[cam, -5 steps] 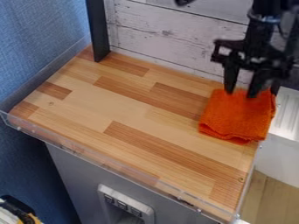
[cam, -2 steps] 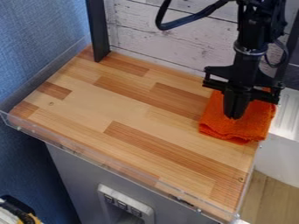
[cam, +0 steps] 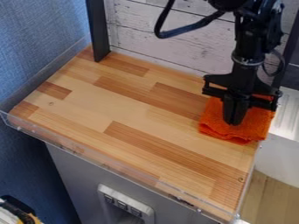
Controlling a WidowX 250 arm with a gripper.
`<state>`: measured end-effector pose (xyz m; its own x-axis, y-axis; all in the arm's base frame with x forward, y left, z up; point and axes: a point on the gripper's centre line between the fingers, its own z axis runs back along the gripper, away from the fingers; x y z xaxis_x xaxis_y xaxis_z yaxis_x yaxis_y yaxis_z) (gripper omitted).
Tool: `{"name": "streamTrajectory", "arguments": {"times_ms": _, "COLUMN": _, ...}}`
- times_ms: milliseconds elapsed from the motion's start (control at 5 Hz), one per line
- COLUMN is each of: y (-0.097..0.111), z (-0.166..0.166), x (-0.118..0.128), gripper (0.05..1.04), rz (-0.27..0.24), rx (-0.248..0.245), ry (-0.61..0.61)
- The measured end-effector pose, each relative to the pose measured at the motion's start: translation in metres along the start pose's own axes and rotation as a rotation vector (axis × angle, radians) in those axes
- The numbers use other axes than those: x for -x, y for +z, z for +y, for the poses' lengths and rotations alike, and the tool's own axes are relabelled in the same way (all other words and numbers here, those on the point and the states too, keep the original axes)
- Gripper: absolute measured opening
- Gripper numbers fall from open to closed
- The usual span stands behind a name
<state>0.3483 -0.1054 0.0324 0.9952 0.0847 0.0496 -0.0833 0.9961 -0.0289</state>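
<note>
The black gripper (cam: 234, 122) hangs down at the right side of the wooden surface, its two fingers together. Its tips are over the middle of a folded orange cloth (cam: 255, 123) and look to be at or just above its top. No fold of cloth can be seen between the fingers. The cloth lies flat near the surface's right edge, and its back part is partly hidden behind the gripper.
The wooden tabletop (cam: 123, 105) has a clear raised lip (cam: 105, 162) along its front. A dark upright post (cam: 98, 30) stands at the back left. White planks form the back wall (cam: 169, 35), and a white ridged surface (cam: 287, 114) adjoins on the right.
The gripper has come down and forward from the cloth's back edge to its middle. Its fingers, apart at first, have closed together. The cloth keeps its place.
</note>
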Motion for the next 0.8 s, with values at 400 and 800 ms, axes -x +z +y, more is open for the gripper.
{"name": "streamTrajectory", "arguments": {"times_ms": 400, "y": -0.021, "z": 0.001, "x": -0.001, "gripper": 0.059, "rz": 0.036, "rx": -0.021, "ry": -0.007}}
{"name": "streamTrajectory", "arguments": {"times_ms": 800, "y": -0.023, "z": 0.027, "x": 0.014, "gripper": 0.059, "rz": 0.053, "rx": -0.029, "ry": -0.065}}
